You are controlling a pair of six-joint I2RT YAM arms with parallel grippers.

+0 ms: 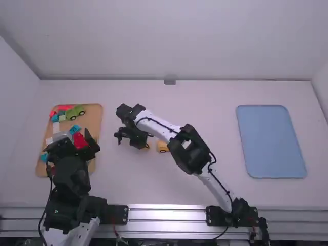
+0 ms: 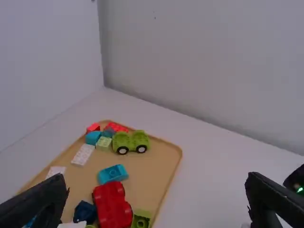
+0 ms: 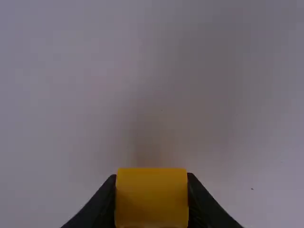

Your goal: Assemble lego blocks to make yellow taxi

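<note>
On the left, the tan tray (image 1: 94,117) keeps loose coloured blocks together with the green car (image 2: 130,142) and the red toy vehicle (image 2: 113,205), presumably as a parts store beside the work area. The left end effector (image 2: 158,182) hangs over its near part, spread wide with nothing between its fingers, so it seems free for a pick.

Farther right, low over the table (image 1: 205,110), the right end effector (image 3: 151,175) is closed on a yellow block (image 3: 152,202) by two opposite sides; that likely leaves a face free for pressing onto another piece. Just beside it, a yellow piece (image 1: 162,147) lies on the table, probably within easy reach for joining. Well apart at the far right is the flat blue panel (image 1: 271,142), perhaps meant for the finished taxi.
</note>
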